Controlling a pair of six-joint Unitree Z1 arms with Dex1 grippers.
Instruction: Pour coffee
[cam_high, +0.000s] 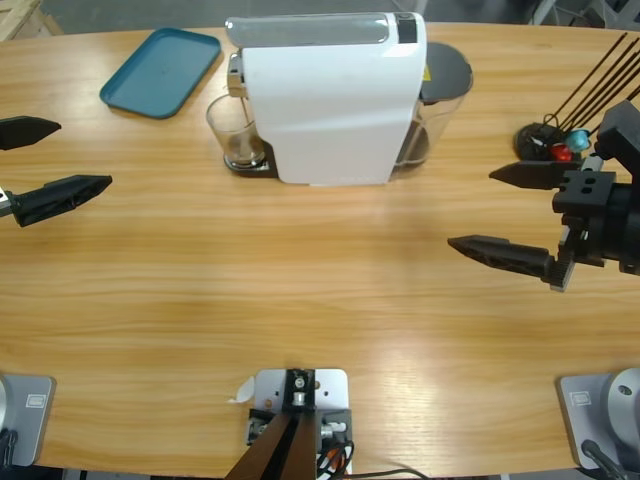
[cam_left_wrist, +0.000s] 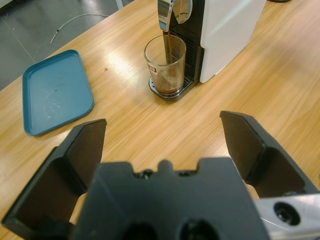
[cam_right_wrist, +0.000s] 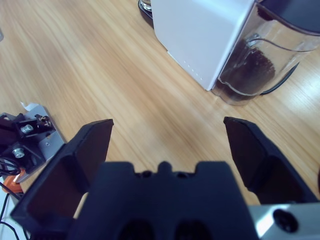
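A clear glass tumbler (cam_high: 232, 132) (cam_left_wrist: 165, 65) stands on the drip tray of the white coffee machine (cam_high: 330, 100) (cam_left_wrist: 225, 30), under its spout. A thin brown stream runs from the spout into the glass, and a shallow layer of coffee (cam_left_wrist: 167, 88) lies at its bottom. My left gripper (cam_high: 42, 160) (cam_left_wrist: 162, 145) is open at the table's left edge, well short of the glass, its jaws pointing toward it. My right gripper (cam_high: 500, 212) (cam_right_wrist: 167, 145) is open at the right side, empty, facing the machine's flank.
A teal tray (cam_high: 162, 70) (cam_left_wrist: 55, 90) lies at the back left. The machine's clear water tank (cam_high: 440, 100) (cam_right_wrist: 260, 60) sits at its right end. A black holder with red and blue capsules (cam_high: 555, 145) and thin dark rods stands at the far right.
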